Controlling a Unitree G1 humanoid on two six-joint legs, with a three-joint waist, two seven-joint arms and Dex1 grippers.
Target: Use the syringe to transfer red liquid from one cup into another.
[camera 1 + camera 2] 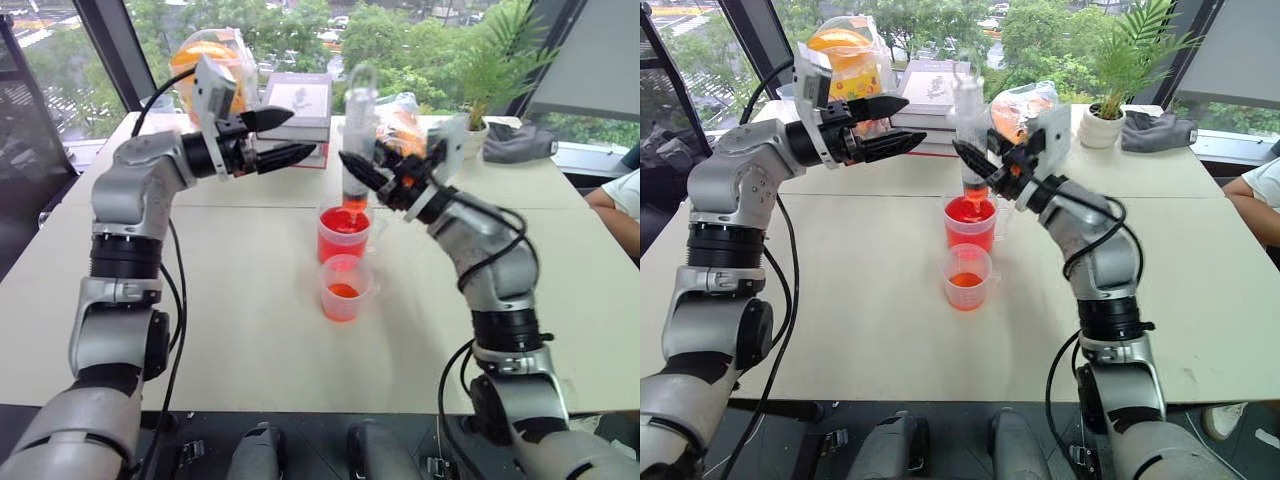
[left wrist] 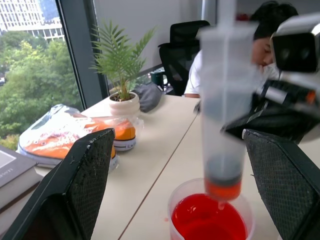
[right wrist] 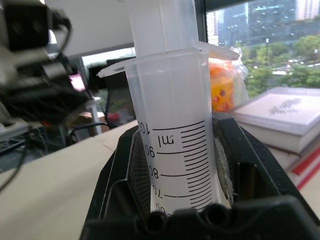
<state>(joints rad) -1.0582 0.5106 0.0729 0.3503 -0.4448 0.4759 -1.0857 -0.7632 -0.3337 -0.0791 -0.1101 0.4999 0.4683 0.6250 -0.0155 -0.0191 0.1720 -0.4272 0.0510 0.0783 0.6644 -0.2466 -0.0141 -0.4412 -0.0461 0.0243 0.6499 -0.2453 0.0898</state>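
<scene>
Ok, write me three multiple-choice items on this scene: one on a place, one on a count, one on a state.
1. Where is the syringe?
A. Flat on the table
B. Upright over the larger cup
C. Beside the potted plant

2. How many cups holding red liquid stand on the table?
A. One
B. Two
C. Four

3. How is the left gripper?
A. Open, holding nothing
B. Shut on the syringe
C. Shut on a cup

Key: 1 B, the right gripper holds it upright, tip just above the larger cup. 2 B, the larger cup and the smaller cup both show red. 3 A, its fingers stand apart with nothing between them.
</scene>
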